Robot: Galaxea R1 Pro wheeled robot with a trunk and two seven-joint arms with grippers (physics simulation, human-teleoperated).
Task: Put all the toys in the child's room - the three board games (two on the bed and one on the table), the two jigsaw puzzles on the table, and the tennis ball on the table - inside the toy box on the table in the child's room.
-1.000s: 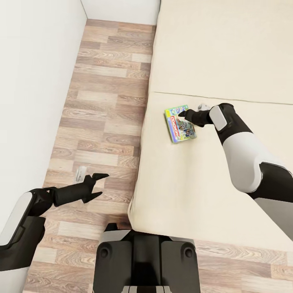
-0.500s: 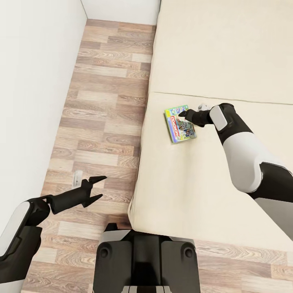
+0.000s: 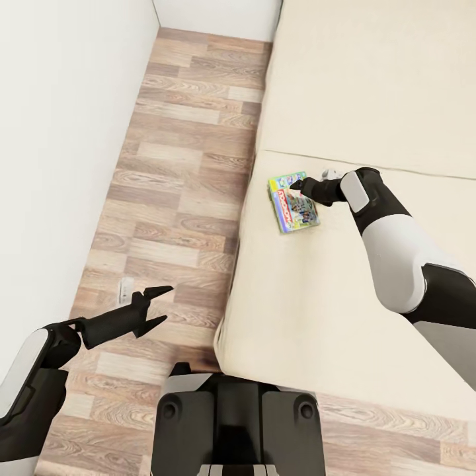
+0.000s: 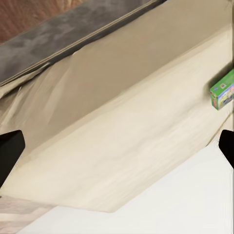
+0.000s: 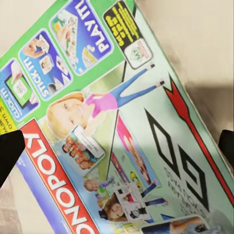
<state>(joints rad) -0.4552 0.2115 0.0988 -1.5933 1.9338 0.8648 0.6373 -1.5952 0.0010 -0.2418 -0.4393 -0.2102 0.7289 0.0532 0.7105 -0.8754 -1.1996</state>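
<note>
A flat rectangular board game box with a bright green border and a red Monopoly banner (image 3: pixel 293 202) is held face up by the right gripper over the wide low bed with its plain beige mattress (image 3: pixel 317 311), close to the mattress's left long edge and just short of the seam that crosses it. The right gripper (image 3: pixel 299 186) hangs right over the far end of the box, black fingers pointing down at the lid. In the right wrist view the printed lid (image 5: pixel 117 131) sits between two dark fingertips (image 5: pixel 9 151) at the far sides of the picture, so the jaws are spread wide, and the box is gripped between them. That spread looks meant to straddle the box (a thin flat thing lying flush on soft fabric gives little edge to catch), but the fingers already hold it. The left gripper (image 3: pixel 157 306) is held low over the wood-plank floor (image 3: pixel 178 165), off the bed's left edge and well apart from the box, its two prongs parted and empty, probably parked there to stay out of the working arm's way. Its wrist camera looks along the mattress side toward the box (image 4: pixel 223 90).
</note>
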